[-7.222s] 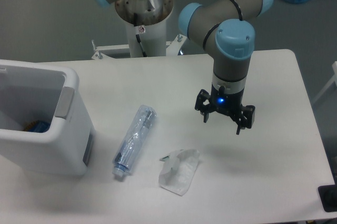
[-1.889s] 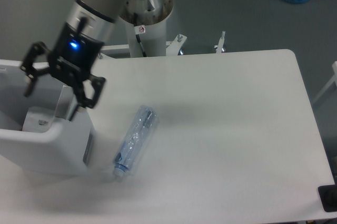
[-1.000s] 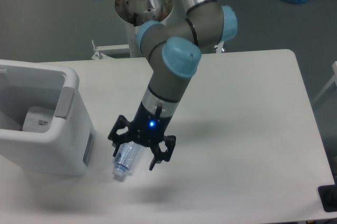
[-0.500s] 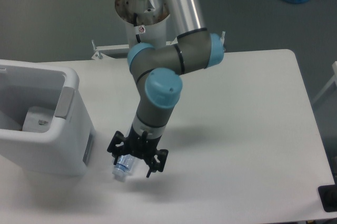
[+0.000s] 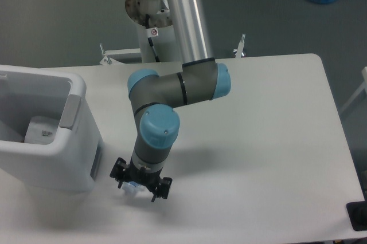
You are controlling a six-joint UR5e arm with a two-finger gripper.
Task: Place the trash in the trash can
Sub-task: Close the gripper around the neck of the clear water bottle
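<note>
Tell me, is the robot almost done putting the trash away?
About halfway. The pouch already lies inside the trash can. The gripper is low over the bottle, mostly hiding it; it has not gripped it yet. Gripping, lifting and dropping the bottle in remains.

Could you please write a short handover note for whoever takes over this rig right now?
Gripper: low over the table, fingers spread either side of the bottle; they have not closed on it yet.
Bottle: lying on the table just right of the bin, mostly hidden under the arm; only its cap end shows.
Pouch: whitish piece lying inside the bin.
Done: pouch is binned.
Left: grasp the bottle, lift it, carry it left over the bin's rim and drop it in.
</note>
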